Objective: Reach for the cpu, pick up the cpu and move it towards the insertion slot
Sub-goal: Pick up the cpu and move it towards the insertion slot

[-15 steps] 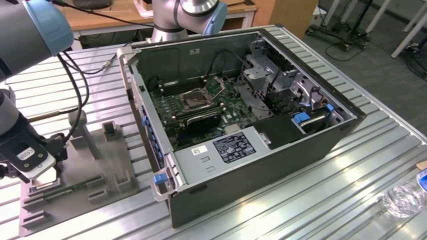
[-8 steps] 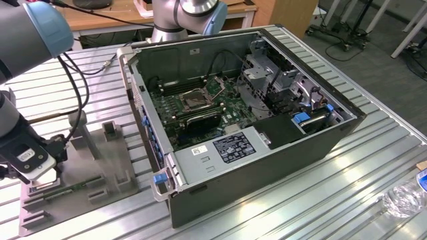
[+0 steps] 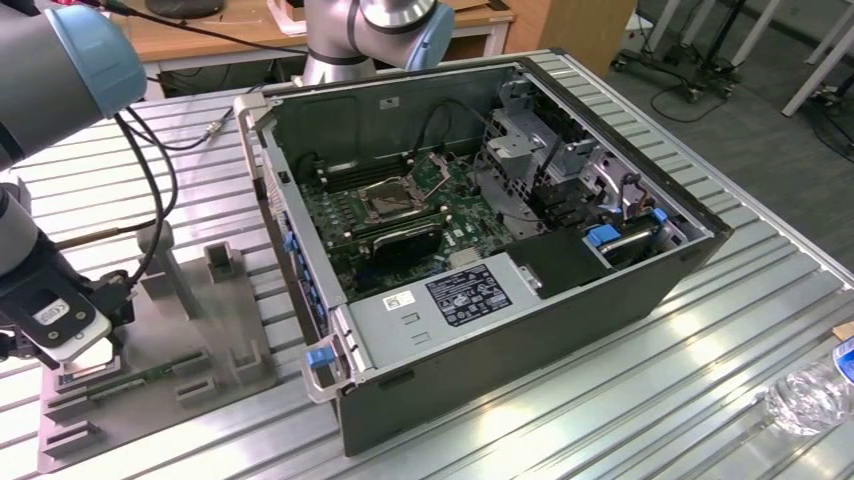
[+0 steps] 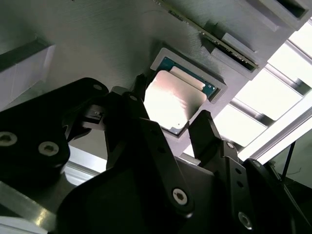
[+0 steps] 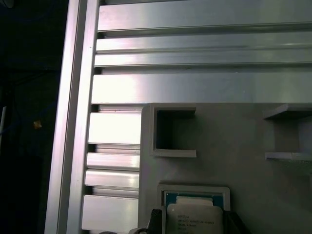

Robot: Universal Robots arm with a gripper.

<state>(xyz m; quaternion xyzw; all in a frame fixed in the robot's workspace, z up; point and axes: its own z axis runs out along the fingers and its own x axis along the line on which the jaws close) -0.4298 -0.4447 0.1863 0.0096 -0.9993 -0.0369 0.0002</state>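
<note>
While the cpu (image 5: 195, 219) lies in its pocket on the grey plate (image 3: 227, 330), at the exterior view's left, the hand (image 4: 172, 101) is open with a finger on each side. Reaching looks done; gripping calls for an even squeeze.

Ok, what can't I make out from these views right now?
Second wrist view: glare washes out the cpu top; the hand covers one corner.
First wrist view: the cpu is cut off by the frame edge.
Exterior view: the arm's wrist covers the fixture plate corner under the hand; the insertion slot contacts are too small.
</note>
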